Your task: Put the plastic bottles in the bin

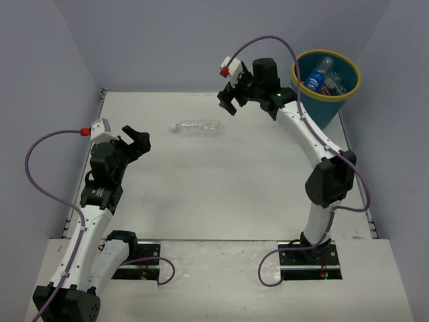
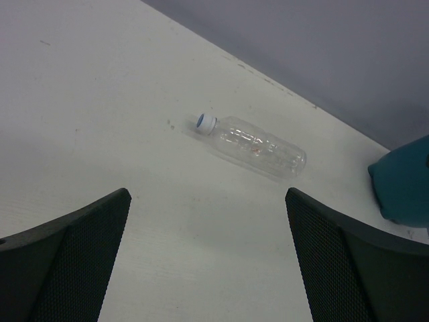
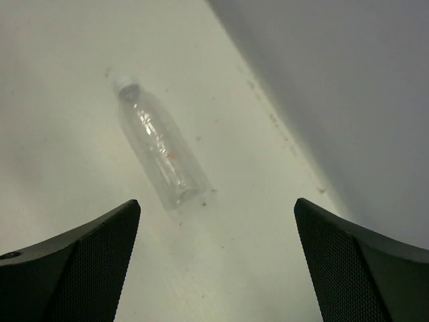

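Observation:
One clear plain bottle [image 1: 197, 127] lies on its side on the table at the back, cap to the left. It also shows in the left wrist view [image 2: 253, 145] and the right wrist view [image 3: 159, 149]. The teal bin [image 1: 326, 86] with a yellow rim stands at the back right, with a blue-labelled bottle [image 1: 318, 76] and other bottles inside. A corner of the bin shows in the left wrist view [image 2: 404, 184]. My right gripper [image 1: 228, 98] is open and empty, above the table right of the clear bottle. My left gripper [image 1: 136, 139] is open and empty, left of the bottle.
Grey walls close the table at the back and both sides. The table's back edge [image 1: 201, 93] runs just behind the bottle. Purple cables loop from both wrists.

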`<state>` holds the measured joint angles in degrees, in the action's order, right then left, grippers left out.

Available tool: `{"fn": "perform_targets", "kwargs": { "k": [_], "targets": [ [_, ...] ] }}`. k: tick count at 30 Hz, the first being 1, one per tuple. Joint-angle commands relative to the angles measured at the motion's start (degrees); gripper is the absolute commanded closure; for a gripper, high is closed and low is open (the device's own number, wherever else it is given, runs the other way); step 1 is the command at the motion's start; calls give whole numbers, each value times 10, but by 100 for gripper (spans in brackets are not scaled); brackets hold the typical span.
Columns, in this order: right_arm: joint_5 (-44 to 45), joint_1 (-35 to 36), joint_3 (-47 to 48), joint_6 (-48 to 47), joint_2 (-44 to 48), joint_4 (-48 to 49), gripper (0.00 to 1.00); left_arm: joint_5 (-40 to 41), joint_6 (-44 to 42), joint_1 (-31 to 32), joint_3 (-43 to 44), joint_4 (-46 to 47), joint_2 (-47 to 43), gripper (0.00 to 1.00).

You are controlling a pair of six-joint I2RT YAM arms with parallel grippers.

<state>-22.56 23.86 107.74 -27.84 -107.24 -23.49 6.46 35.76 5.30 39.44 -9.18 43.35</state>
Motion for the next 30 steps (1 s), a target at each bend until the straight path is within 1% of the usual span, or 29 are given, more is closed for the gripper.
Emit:
{"fn": "perform_targets", "kwargs": {
  "k": [1, 6, 9, 10, 13, 16, 19, 22, 26, 30],
  "targets": [
    [4, 17, 38, -78, -69, -75, 1, -11, -27, -4, 2, 35, 16, 0],
    [37, 49, 86, -97, -155, -83, 1, -3, -38, -4, 7, 33, 31, 0],
    [24, 62, 131, -105, -212, -112, 1, 5, -40, -4, 5, 36, 37, 0],
    [24, 65, 146, -105, -214, -124, 1, 7, -40, -4, 5, 37, 40, 0],
    [21, 82, 194, -107, -279, -150, 1, 4, -40, -4, 4, 42, 46, 0],
    [63, 90, 186, -83, -303, -88, 1, 6, -42, -5, 0, 51, 52, 0],
    [68, 91, 216, -60, -333, -65, 1, 7, -46, -4, 2, 51, 59, 0],
    [75, 91, 226, -50, -352, -29, 1, 14, -46, -4, 4, 53, 66, 0],
    [111, 94, 264, -51, -380, -31, 1, 30, -46, -4, 10, 58, 79, 0],
    [117, 91, 236, -93, -378, -25, 1, 28, -51, -4, 16, 66, 97, 0]
  ]
}}
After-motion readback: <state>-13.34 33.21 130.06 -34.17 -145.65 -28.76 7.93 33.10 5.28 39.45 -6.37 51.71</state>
